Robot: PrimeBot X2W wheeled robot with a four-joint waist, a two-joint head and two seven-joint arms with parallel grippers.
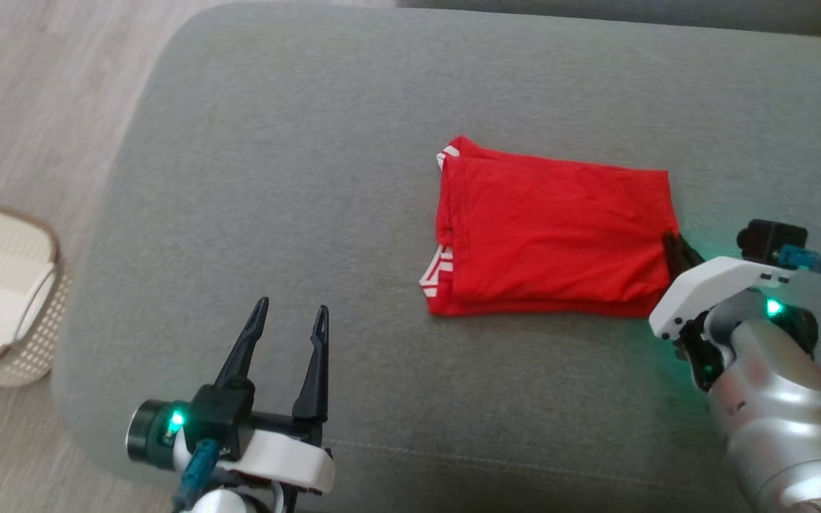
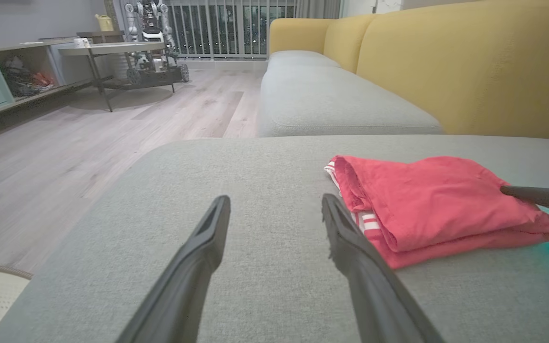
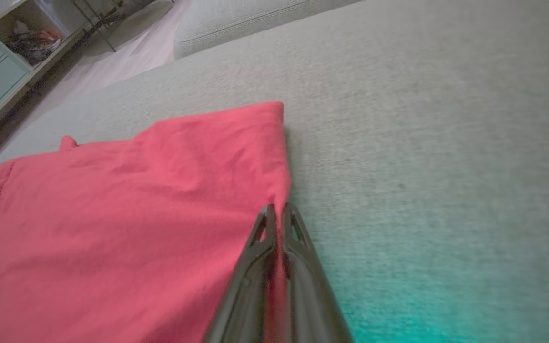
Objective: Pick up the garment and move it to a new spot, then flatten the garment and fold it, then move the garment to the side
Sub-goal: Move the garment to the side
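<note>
The garment (image 1: pixel 553 235) lies folded into a neat red rectangle on the grey seat (image 1: pixel 296 128), right of the middle in the head view. White-striped trim (image 1: pixel 433 274) shows at its left end. It looks like thin, soft knit: light, limp, and stacked in several loose layers. Those layers would likely slide over each other or fall open if only the top one were taken. A good hold pinches the whole stack at an edge, low against the seat. The far end would probably droop unless it is slid along flat or supported too.

The right jaws are closed on the garment's right edge, toward its near corner. In the right wrist view the two fingers (image 3: pixel 255 267) press together with a sliver of red cloth between them. Whether they have caught every layer I cannot tell. The left jaws stand wide open over bare seat, near the front edge and well apart from the garment, holding nothing. Their fingers (image 1: pixel 314 356) point toward the back.

With the folding apparently done, this reads as the start of moving the garment aside. A pale basket (image 1: pixel 36 338) sits on the floor (image 1: pixel 40 107) off the seat's left end.
</note>
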